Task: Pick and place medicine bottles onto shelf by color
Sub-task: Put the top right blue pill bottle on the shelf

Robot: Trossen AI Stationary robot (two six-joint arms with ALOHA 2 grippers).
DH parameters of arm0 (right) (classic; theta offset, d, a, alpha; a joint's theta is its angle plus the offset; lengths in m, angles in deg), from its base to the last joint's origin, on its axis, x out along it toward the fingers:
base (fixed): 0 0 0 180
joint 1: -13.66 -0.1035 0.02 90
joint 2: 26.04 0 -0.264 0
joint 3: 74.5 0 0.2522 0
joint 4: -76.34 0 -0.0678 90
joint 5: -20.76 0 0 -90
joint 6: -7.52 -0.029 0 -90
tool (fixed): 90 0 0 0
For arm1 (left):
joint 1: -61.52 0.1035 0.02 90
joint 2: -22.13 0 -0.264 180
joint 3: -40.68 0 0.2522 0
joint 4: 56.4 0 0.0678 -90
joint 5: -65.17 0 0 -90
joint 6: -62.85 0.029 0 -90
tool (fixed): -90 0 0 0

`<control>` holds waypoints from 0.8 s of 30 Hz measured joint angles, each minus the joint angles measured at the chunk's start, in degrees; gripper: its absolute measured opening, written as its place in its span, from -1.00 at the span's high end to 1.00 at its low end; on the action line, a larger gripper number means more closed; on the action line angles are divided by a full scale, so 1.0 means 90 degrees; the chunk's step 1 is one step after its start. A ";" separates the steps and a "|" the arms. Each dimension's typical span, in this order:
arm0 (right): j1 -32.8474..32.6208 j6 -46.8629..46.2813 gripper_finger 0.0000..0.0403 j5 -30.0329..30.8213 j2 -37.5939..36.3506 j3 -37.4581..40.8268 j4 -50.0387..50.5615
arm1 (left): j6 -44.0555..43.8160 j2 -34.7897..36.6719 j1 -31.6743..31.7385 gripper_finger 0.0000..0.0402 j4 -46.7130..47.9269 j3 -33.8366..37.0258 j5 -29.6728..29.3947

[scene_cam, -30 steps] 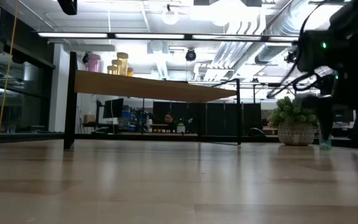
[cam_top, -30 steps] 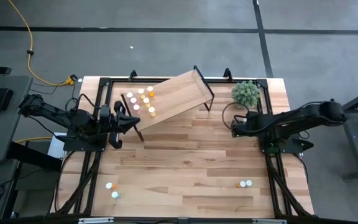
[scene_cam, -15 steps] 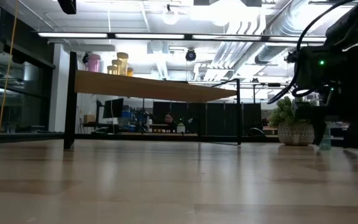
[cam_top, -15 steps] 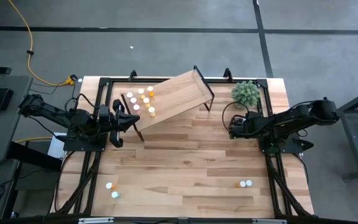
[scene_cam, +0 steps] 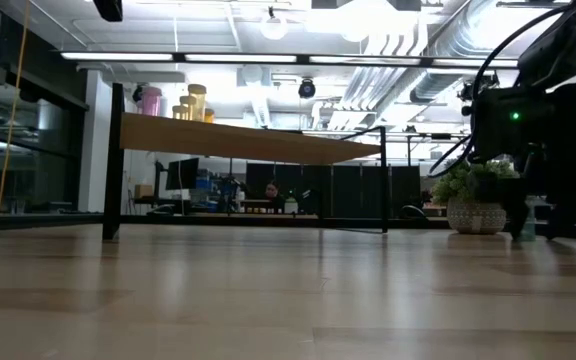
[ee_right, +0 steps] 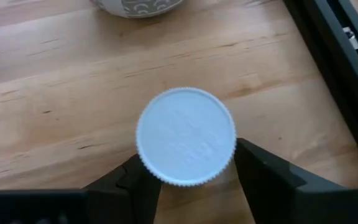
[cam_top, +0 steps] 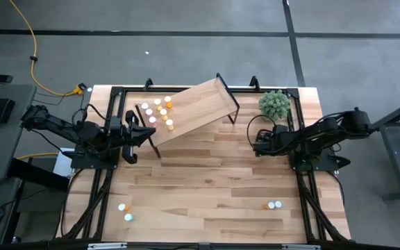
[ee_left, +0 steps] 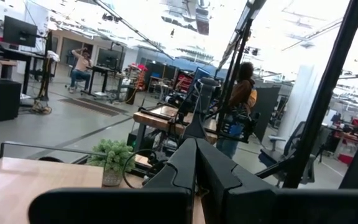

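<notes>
The shelf (cam_top: pixel 193 111), a light-wood plank on black legs, stands at the far middle of the table. Several white, yellow and orange bottles (cam_top: pixel 157 111) stand on its left end, and they also show in the low view (scene_cam: pixel 193 103). My right gripper (ee_right: pixel 188 186) points down over a white-capped bottle (ee_right: pixel 185 135) with a teal body (scene_cam: pixel 528 228), standing on the table beside the plant. Its open fingers stand on either side of the bottle; I cannot tell whether they touch it. My left gripper (cam_top: pixel 141 133) is shut and empty by the shelf's left leg.
A fuzzy green plant in a pot (cam_top: pixel 275 104) stands just beyond my right gripper. Two bottles (cam_top: pixel 125 212) stand near the front left and two bottles (cam_top: pixel 273 205) near the front right. Black frame rails run along both table sides. People show in the room behind.
My right gripper has barely moved and is still low over the teal bottle; its fingers stand on either side of it. The bottle has stayed where it was.
</notes>
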 joint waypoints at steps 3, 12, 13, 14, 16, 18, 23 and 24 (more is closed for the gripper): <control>0.0001 -0.0001 0.20 0.0004 0.0000 0.0001 -0.0002 | 0.0000 -0.0002 0.0000 1.00 -0.0005 0.0000 -0.0002; -0.0002 -0.0001 0.39 0.0039 -0.0003 0.0000 0.0012 | 0.0000 -0.0002 0.0000 1.00 -0.0002 0.0000 -0.0022; -0.0009 0.0003 0.40 0.0034 -0.0003 0.0000 0.0012 | 0.0000 -0.0001 0.0000 1.00 -0.0002 0.0000 -0.0022; -0.0015 0.0051 0.42 0.0021 -0.0003 0.0000 0.0012 | 0.0000 -0.0002 0.0000 1.00 -0.0002 0.0000 -0.0022; -0.0015 0.0210 0.45 -0.0028 -0.0003 -0.0018 0.0016 | 0.0000 -0.0002 0.0000 1.00 -0.0002 0.0000 -0.0022; -0.0025 0.0432 0.49 -0.0123 -0.0003 -0.0108 0.0092 | 0.0000 -0.0002 0.0000 1.00 0.0000 0.0000 -0.0022; -0.0274 0.1147 0.54 -0.0177 -0.0130 -0.0572 0.0384 | 0.0000 -0.0002 0.0000 1.00 0.0001 0.0000 -0.0022; -0.0364 0.1373 0.54 -0.0184 -0.0179 -0.0687 0.0456 | 0.0000 -0.0002 0.0000 1.00 0.0002 0.0000 -0.0022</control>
